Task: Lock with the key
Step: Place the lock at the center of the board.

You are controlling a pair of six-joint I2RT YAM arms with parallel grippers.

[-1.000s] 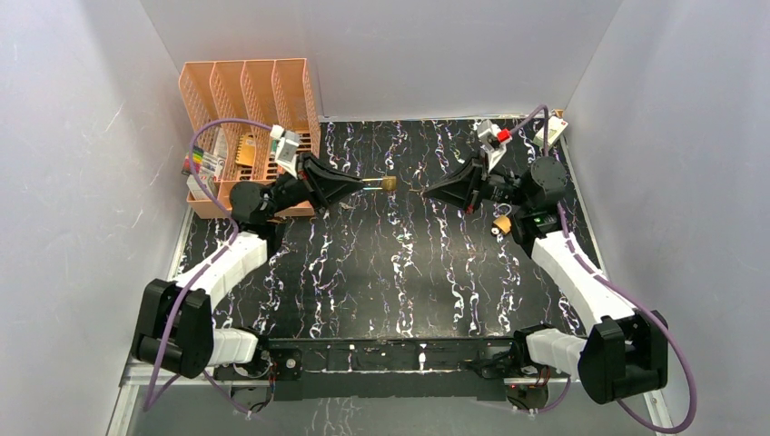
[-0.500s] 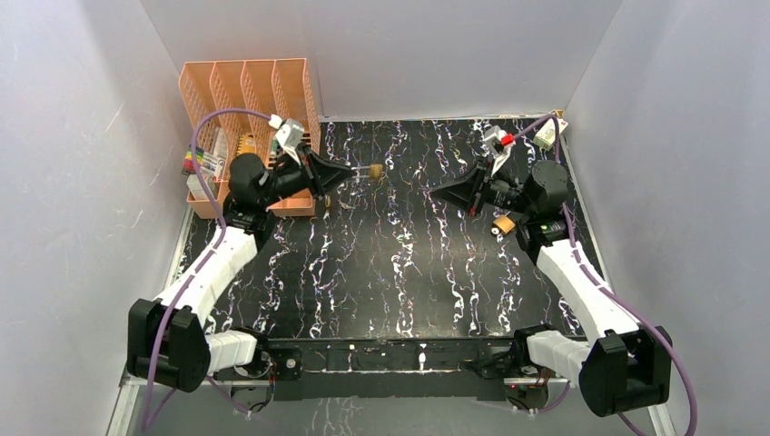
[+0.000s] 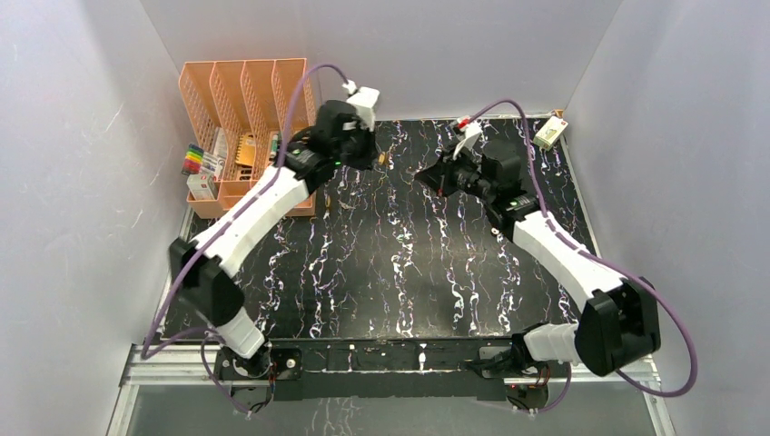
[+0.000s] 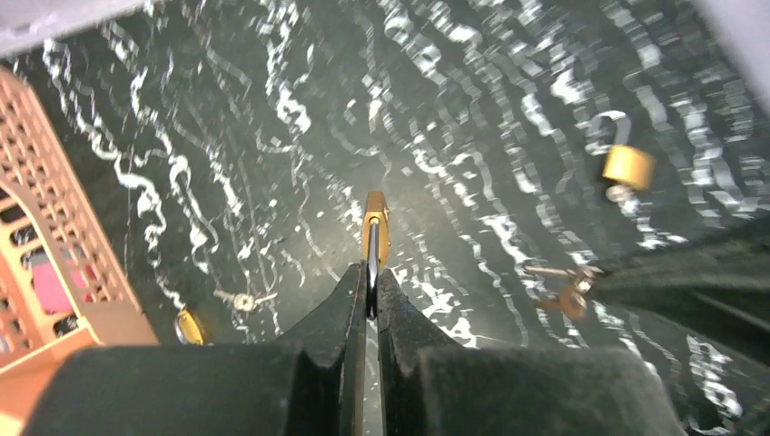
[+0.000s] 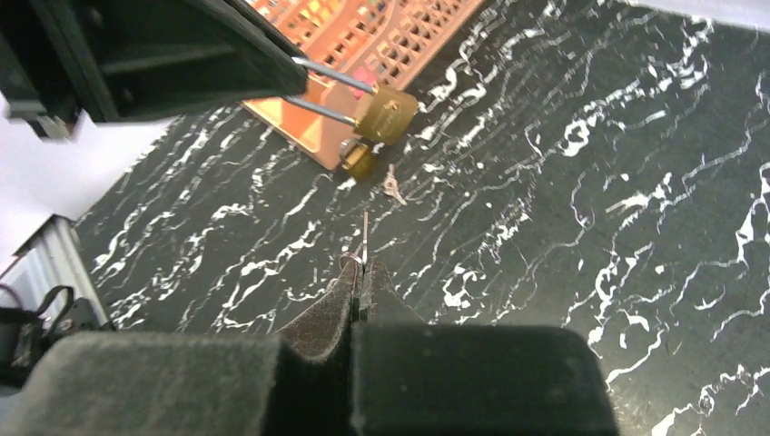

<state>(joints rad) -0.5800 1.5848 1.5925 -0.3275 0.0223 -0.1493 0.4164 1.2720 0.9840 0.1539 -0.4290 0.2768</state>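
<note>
My left gripper (image 4: 370,272) is shut on the steel shackle of a brass padlock (image 4: 374,232), whose body sticks out past the fingertips. The right wrist view shows this padlock (image 5: 386,113) in the air at the upper left, shackle rods running into the left fingers. My right gripper (image 5: 361,265) is shut on a small key (image 5: 365,234), its blade pointing forward, below and apart from the padlock. From above, the left gripper (image 3: 368,154) and right gripper (image 3: 425,175) face each other over the back of the mat, the padlock (image 3: 382,159) between them.
An orange mesh rack (image 3: 245,100) stands at the back left. Beside it on the mat lie a small brass padlock (image 5: 359,159) and a loose key (image 5: 392,186). Another padlock (image 4: 626,163) lies on the right. A pale box (image 3: 548,133) sits at the back right corner.
Both arms have swung toward the back of the mat. The left arm stretched out and turned its wrist, carrying the padlock. The right gripper moved down with the key.
</note>
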